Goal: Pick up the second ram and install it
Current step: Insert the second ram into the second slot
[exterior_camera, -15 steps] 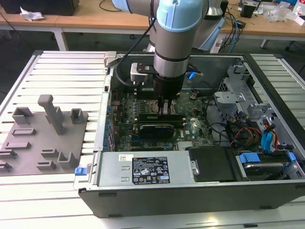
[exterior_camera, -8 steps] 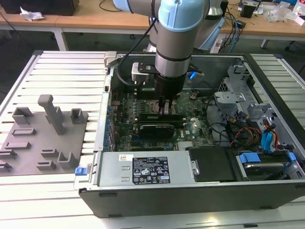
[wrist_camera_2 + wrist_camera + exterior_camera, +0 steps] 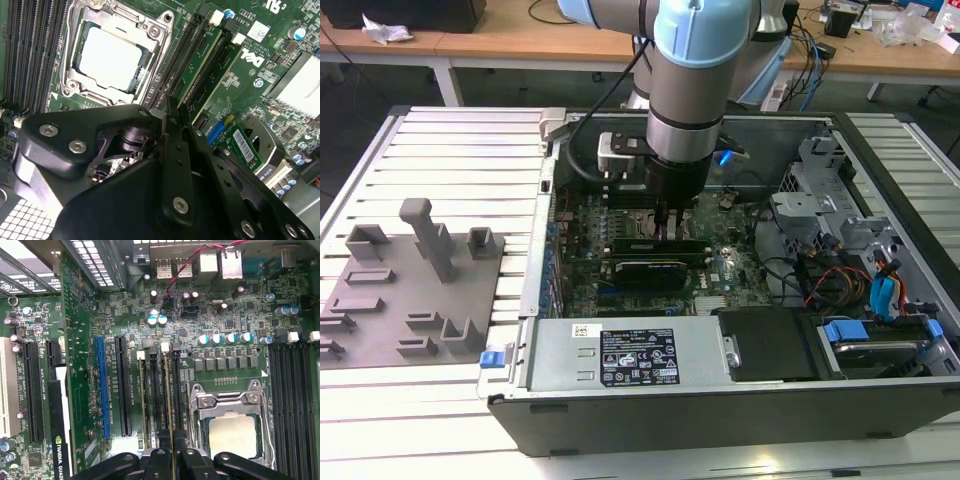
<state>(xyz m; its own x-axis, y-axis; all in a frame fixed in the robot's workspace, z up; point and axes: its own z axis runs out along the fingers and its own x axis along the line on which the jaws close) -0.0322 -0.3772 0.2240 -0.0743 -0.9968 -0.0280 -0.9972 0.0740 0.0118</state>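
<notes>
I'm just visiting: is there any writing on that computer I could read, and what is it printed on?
Power supply label, exterior view: rows of print, too small to read.
White sticker beside it: too small to read.
Motherboard, second wrist view: a white brand mark, left unquoted.
Slot captions on the motherboard, first wrist view: too blurred to read.
Graphics card, first wrist view: white lettering, cut off by the picture's edge.

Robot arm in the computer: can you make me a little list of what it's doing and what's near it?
place: inside the open computer case
end effector: down at the motherboard, closed on the second ram
second ram: upright on its edge in the slots beside the CPU socket
grey fixture: outside the case, on the exterior view's left
</notes>
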